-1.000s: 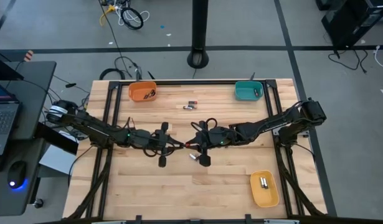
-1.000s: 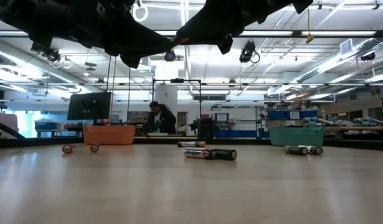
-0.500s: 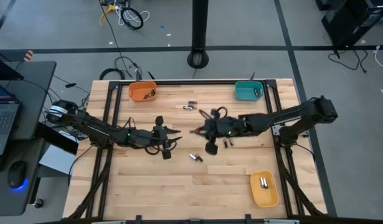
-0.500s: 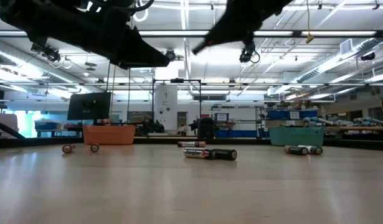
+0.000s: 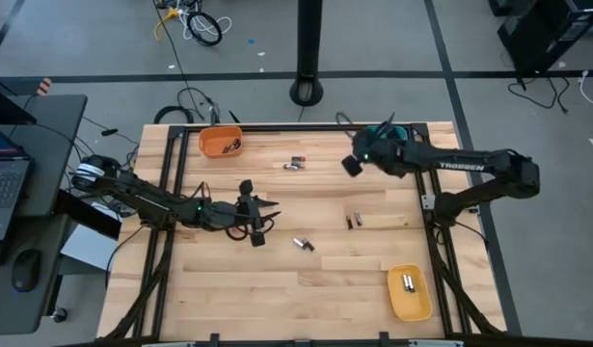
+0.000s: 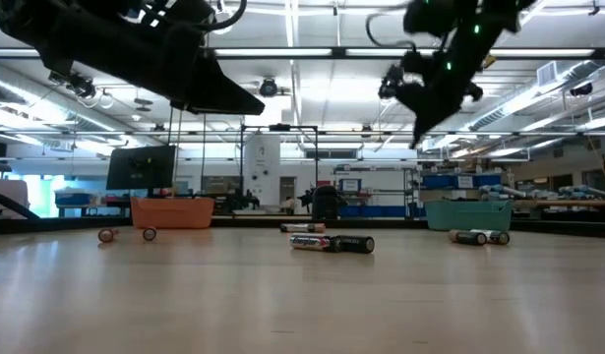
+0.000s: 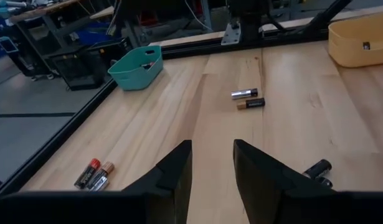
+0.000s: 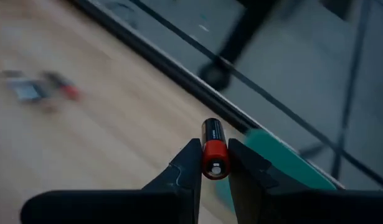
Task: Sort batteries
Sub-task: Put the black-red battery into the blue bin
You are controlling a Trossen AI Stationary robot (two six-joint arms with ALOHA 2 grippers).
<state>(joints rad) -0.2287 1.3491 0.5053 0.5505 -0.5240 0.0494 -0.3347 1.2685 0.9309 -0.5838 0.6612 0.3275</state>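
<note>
Batteries are maybe partly sorted, with a fair bit left, going by the overhead shot. Working left to right across that frame: the orange bin (image 5: 220,143) in the upper left has something dark inside, probably a cell or two, but I can't make it out properly. Below it, around the left-middle of the tabletop (image 5: 229,289), the left hand (image 5: 260,214) hovers with its fingers parted and nothing between them; its own camera shows bare wood through the gap.

Loose ones still out on the wood: three near the top centre (image 5: 294,164), a pair just below the middle (image 5: 302,244), and another pair a bit right of centre (image 5: 355,221). So roughly seven cells look unsorted.

Further right, the right hand (image 5: 355,161) sits in the upper right, just beside the teal bin (image 5: 384,143). It's clamped on a black battery with a red end (image 8: 213,149), pinched upright between the two fingers, with the teal bin showing right behind it in the wrist camera. My guess is that one's headed for the teal bin, which already seems to hold something at its right edge.

Lower right of the frame, the yellow bin (image 5: 409,293) has two silvery cells (image 5: 408,281) lying inside, so that pile's started too.
</note>
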